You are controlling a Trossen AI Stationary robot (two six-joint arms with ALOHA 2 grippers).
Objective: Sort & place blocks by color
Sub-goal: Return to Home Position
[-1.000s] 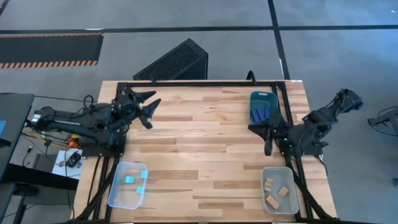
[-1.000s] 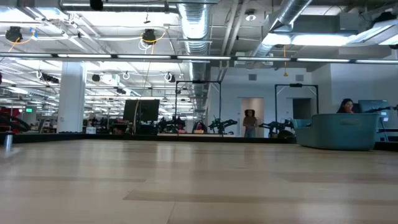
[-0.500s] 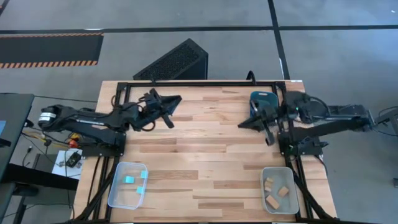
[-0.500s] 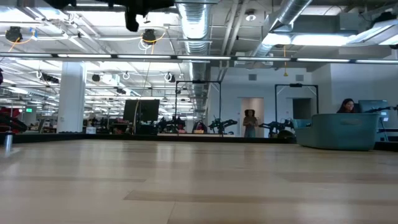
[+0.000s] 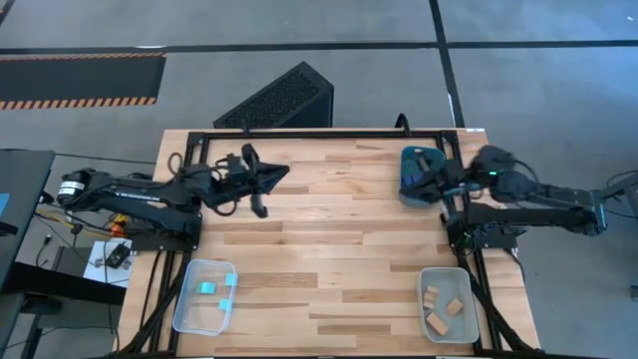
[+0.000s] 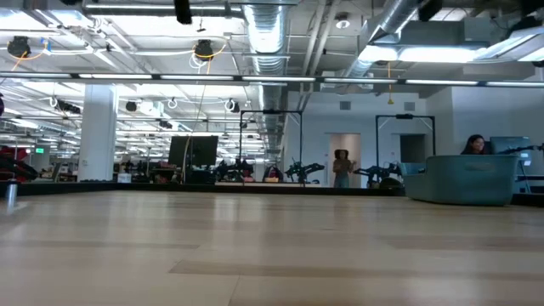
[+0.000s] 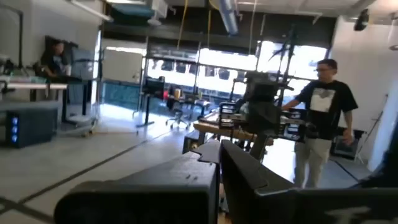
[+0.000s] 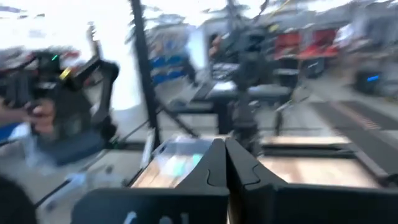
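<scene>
Small teal cubes point(image 5: 206, 288) lie in a clear tray point(image 5: 189, 314) at the near left. Pale wood pieces point(image 5: 439, 305) lie in a grey tray point(image 5: 469, 324) at the near right. A dark teal tray point(image 5: 407, 160) stands at the far right. My right gripper point(image 5: 411, 183) hangs shut above it, points toward the table's left and hides most of what is in it. My left gripper point(image 5: 282, 172) hangs shut and empty above the far left of the table, pointing right. In both wrist views the fingers point(image 7: 217, 163) point(image 8: 225, 163) are closed together with nothing between them.
The wooden tabletop point(image 5: 329, 249) between the trays is bare. A black frame point(image 5: 319, 134) runs along the far edge and down both sides. A dark slanted box point(image 5: 284, 98) lies on the floor beyond the table. A person point(image 7: 320, 118) stands in the room.
My left gripper has reached toward the table's middle, dropped slightly and shut. My right arm has swung round: its gripper, which pointed toward the near edge beside the dark teal tray, has moved toward the far edge and now points left over that tray.
</scene>
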